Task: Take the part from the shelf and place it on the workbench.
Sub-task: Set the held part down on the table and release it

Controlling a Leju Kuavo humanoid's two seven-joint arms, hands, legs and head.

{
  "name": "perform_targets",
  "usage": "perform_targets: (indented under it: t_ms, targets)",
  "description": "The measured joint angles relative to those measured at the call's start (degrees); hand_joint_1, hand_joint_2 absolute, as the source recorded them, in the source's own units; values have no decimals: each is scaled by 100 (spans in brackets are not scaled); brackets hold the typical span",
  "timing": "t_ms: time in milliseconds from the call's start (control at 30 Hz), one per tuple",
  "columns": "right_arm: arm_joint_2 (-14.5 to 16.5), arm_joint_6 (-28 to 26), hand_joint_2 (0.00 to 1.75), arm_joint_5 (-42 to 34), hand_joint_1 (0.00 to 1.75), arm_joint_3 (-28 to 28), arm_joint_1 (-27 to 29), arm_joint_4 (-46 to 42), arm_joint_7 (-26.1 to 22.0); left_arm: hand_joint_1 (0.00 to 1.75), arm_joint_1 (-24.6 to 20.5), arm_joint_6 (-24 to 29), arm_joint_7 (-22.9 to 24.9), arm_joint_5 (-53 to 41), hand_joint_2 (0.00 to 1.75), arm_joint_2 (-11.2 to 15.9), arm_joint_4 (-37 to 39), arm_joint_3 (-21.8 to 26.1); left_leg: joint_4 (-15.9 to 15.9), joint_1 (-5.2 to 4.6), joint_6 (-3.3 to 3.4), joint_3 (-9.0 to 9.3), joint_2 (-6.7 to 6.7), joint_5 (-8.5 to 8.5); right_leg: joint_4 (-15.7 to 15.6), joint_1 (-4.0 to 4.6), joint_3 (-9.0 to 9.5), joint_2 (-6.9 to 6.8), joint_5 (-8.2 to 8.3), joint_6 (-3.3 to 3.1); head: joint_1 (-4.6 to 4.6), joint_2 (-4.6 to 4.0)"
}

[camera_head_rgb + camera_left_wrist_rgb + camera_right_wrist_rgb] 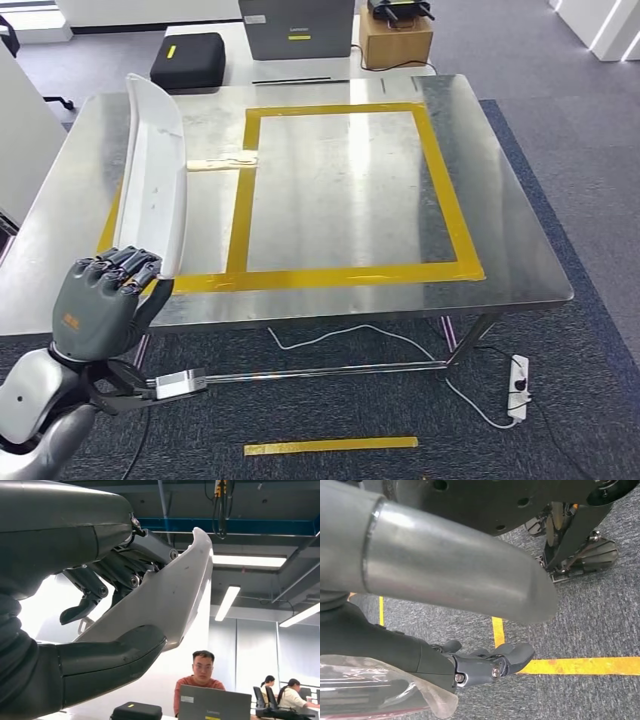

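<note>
Part [155, 175] gripped in left hand [102, 300] over workbench [513, 240], placing step: lowering flat next; right hand [486, 662] hanging, seemingly empty, fingers loosely extended.

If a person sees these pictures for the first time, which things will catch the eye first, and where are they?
First comes the long white curved part, which the left hand holds by its lower end so that it stands up over the left side of the metal workbench. Next is the yellow tape rectangle marked on the workbench top. The right hand hangs down over grey carpet with yellow floor lines, holding nothing.
</note>
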Motion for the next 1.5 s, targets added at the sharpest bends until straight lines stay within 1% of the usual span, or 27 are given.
perform_targets:
  t_ms: [167, 300, 400, 533, 667, 867, 1167, 1500]
  targets:
    - [-2, -7, 0, 10, 0, 53, -3, 48, 17, 175, -89, -9, 32, -28, 175, -1, 182, -55, 1, 0, 0, 0, 0, 0, 0, 0, -1, 1, 0, 1, -1, 0]
    - [-2, 21, 0, 62, 0, 75, -7, 64, 58, 175, -244, -264, 187, -182, 175, -4, 390, -93, 1, 0, 2, 0, 0, -1, 0, 0, -1, -2, 0, 2, 0, 0]
    - [-13, 45, 0, 126, 0, 101, -21, 104, 73, 175, -500, -501, 369, -443, 175, -17, 835, -152, 1, 0, 2, 0, 0, -1, 0, 0, -2, -1, 0, 2, 0, 0]
    - [-72, 49, 0, 211, 0, 155, -54, 254, 28, 175, -907, -731, 658, -791, 175, -60, 1631, -267, 2, 0, 2, 1, 0, 2, 0, 1, -1, 0, 3, 4, 0, 0]
    - [-155, 5, 0, 283, 0, 220, -83, 429, 4, 175, -1314, -876, 887, -920, 175, -128, 2410, -361, 3, 0, 2, 1, 0, 3, 0, 1, 1, 1, 4, 4, 0, 0]
    - [-255, -80, 0, 309, 0, 260, -107, 640, 3, 175, -1711, -999, 1024, -1036, 175, -155, 3101, -386, 5, 0, 3, -1, 0, 1, 0, 0, 1, 3, 3, 4, 1, 0]
    - [-364, -83, 0, 369, 0, 347, -149, 838, -74, 175, -1879, -1081, 1101, -1250, 175, -179, 3660, -462, 5, 0, 3, -2, 1, -1, 0, 0, -1, 3, 3, 4, 1, 0]
    - [-403, -67, 0, 374, 0, 357, -158, 911, -81, 175, -1880, -1080, 1106, -1293, 175, -207, 3838, -555, 5, 0, 3, -2, 0, -1, 0, 0, -1, 3, 2, 4, 0, 0]
